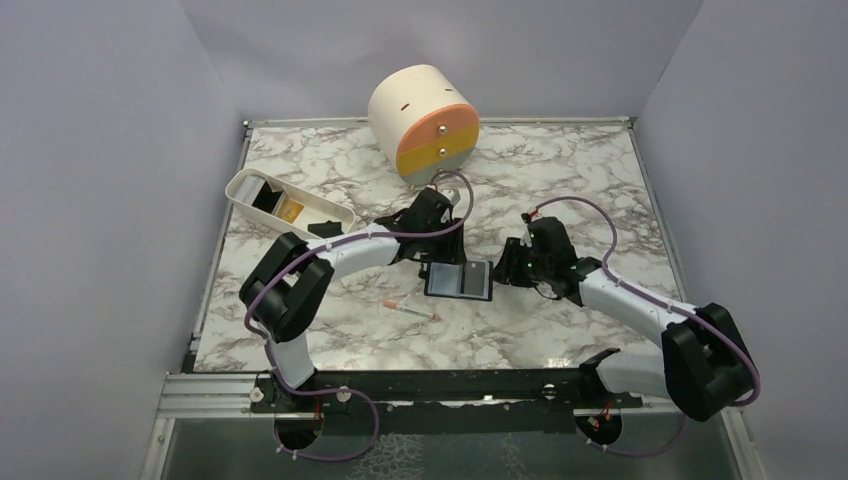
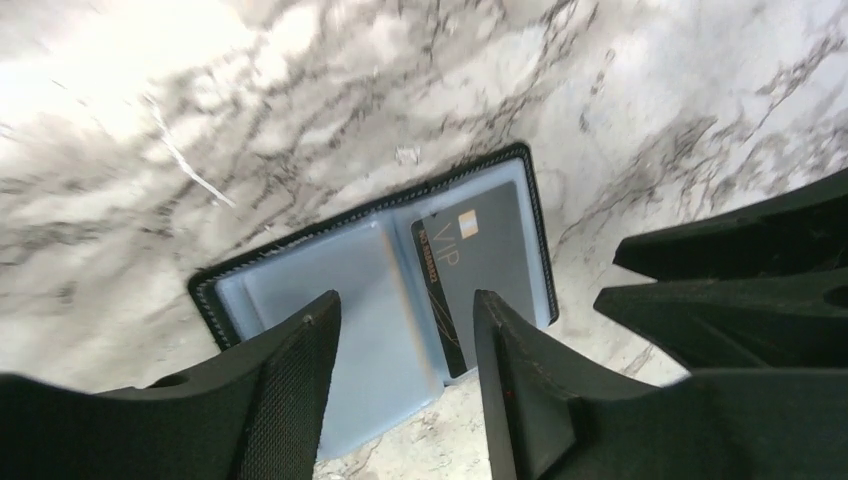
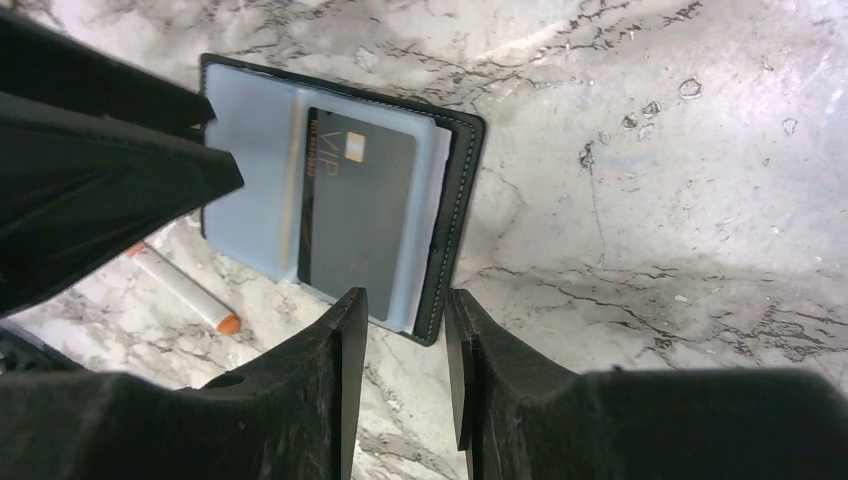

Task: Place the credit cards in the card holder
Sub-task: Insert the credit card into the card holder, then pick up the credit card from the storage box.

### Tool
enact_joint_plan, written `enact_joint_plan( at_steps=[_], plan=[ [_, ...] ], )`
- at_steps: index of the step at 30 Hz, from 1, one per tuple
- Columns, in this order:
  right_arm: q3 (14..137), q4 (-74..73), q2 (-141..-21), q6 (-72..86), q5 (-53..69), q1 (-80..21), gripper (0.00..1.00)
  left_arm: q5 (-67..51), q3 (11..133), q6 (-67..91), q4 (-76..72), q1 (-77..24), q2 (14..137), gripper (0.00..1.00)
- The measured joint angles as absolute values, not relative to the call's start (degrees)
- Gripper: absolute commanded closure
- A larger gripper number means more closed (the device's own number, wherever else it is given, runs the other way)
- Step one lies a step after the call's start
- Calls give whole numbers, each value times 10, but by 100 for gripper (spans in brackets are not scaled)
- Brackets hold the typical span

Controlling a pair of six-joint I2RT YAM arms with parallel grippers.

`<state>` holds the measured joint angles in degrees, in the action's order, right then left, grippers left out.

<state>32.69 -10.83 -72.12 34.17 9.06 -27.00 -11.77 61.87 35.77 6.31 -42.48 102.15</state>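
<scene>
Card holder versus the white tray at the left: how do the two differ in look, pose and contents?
The card holder is black, flat and lying open mid-table; the white tray is oblong with raised walls, near the left edge. The card holder shows one dark VIP card against its translucent sleeves; the white tray holds what looks like an orange-yellow card and something black. Both rest on the marble table.

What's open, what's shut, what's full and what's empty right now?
card holder: open flat on the table
VIP card: in one sleeve
left fingers: open, empty
right fingers: open, empty
white tray: holding items
round drawer box: drawers shut
white stick: lying flat
</scene>
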Motion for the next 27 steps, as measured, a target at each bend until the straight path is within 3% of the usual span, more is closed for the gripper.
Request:
enact_joint_plan(
  at_steps=[9, 27],
  plan=[
    [327, -106, -680, 342, 117, -270, 65, -4, 721, 225, 169, -397, 937, 36],
    [323, -98, -662, 322, 159, -270, 65, 185, 809, -55, 243, -161, 927, 35]
  ],
)
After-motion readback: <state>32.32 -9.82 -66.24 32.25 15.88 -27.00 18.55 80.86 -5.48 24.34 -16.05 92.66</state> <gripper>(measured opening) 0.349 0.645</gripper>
